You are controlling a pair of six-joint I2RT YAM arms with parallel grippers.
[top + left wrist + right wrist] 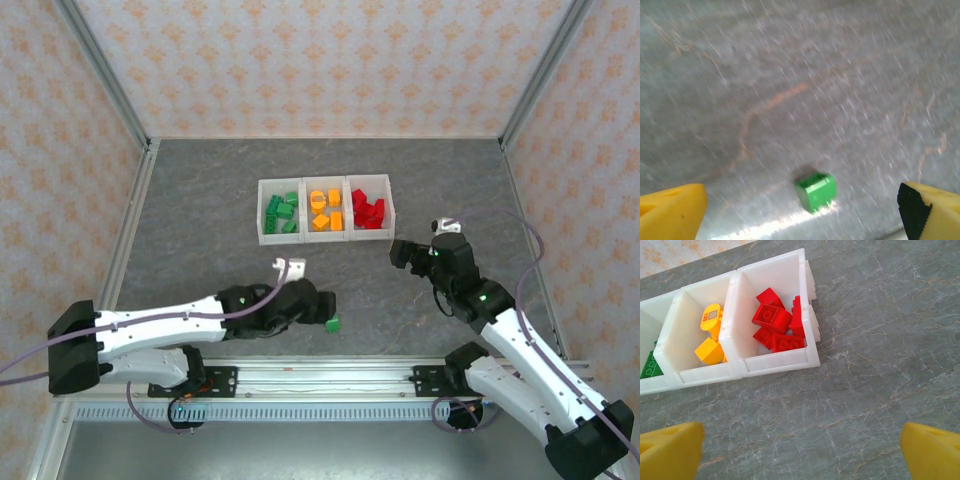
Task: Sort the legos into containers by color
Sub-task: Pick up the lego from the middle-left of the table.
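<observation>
Sorting looks nearly done: legos (774,319) are grouped by colour in the containers (303,237). One green lego (333,323) lies well in front of the containers, and the left gripper (326,306) is poised above it, jaws spread wide to straddle it. The right gripper (800,452), also open and empty, is parked near the containers' red end, clear of that reach.

A lone lego (333,323) lies on the table (200,210) before the containers (304,238), which hold the other legos (324,212).

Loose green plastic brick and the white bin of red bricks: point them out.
Loose green plastic brick (815,191): left wrist view, its front face.
White translucent bin of red bricks (781,361): right wrist view, near wall.
</observation>
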